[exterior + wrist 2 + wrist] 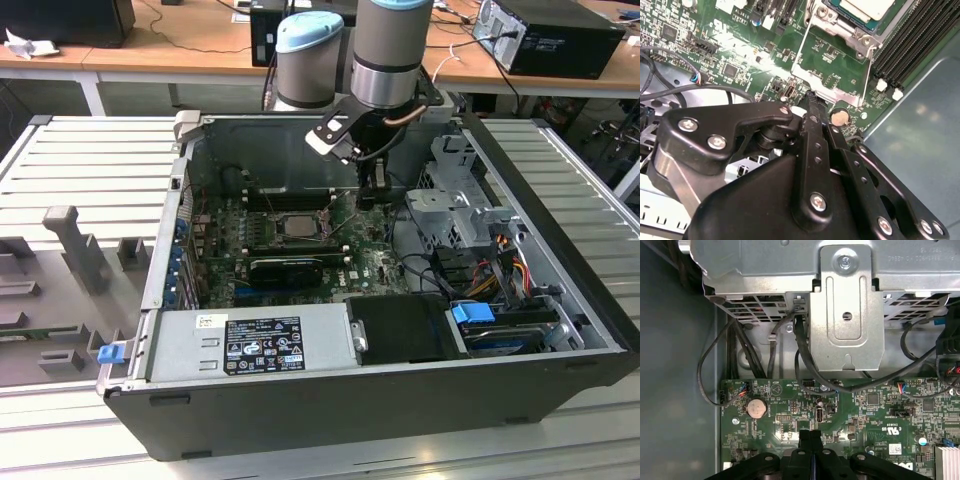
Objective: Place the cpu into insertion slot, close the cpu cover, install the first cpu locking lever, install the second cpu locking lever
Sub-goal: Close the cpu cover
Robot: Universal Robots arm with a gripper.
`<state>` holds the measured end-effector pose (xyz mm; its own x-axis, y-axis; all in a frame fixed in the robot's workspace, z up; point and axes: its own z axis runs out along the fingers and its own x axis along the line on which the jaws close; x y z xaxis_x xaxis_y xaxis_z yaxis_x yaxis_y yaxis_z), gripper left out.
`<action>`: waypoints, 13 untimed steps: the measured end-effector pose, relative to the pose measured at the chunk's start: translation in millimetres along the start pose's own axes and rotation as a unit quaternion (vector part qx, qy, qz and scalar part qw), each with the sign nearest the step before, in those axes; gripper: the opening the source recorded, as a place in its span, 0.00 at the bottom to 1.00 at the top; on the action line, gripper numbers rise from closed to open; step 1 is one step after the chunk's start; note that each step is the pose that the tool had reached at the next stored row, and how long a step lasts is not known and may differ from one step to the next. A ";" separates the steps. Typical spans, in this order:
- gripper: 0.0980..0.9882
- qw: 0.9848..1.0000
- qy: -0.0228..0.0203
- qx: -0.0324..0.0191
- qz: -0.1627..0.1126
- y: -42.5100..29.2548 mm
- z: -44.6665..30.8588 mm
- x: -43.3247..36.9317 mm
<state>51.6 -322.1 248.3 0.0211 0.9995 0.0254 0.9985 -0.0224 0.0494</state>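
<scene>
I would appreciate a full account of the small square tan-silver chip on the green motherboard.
The cpu is a small, flat, square chip with a tan-silver metallic face. It lies level in the silver-rimmed black insertion slot on the green motherboard, face up. The shut black gripper hangs apart from it, toward the exterior view's right.

The arm (385,45) enters the exterior view from above, with its grey final link vertical. A wrist joint (308,50) with a pale blue cap sits just beside it, toward the exterior view's left. The black end effector (370,190) points straight down. In both wrist views its two fingers (804,442) (812,125) are pressed together along their length, with nothing between them.
</scene>
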 end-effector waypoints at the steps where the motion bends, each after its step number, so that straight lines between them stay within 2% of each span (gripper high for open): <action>1: 0.01 1.000 0.000 0.000 0.000 -0.3 0.0 0.0; 13: 0.01 1.000 0.000 0.000 0.000 -4.7 -0.2 -0.1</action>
<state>46.9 -322.1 248.3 0.0212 0.9995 0.0254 0.9985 -0.0224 0.0494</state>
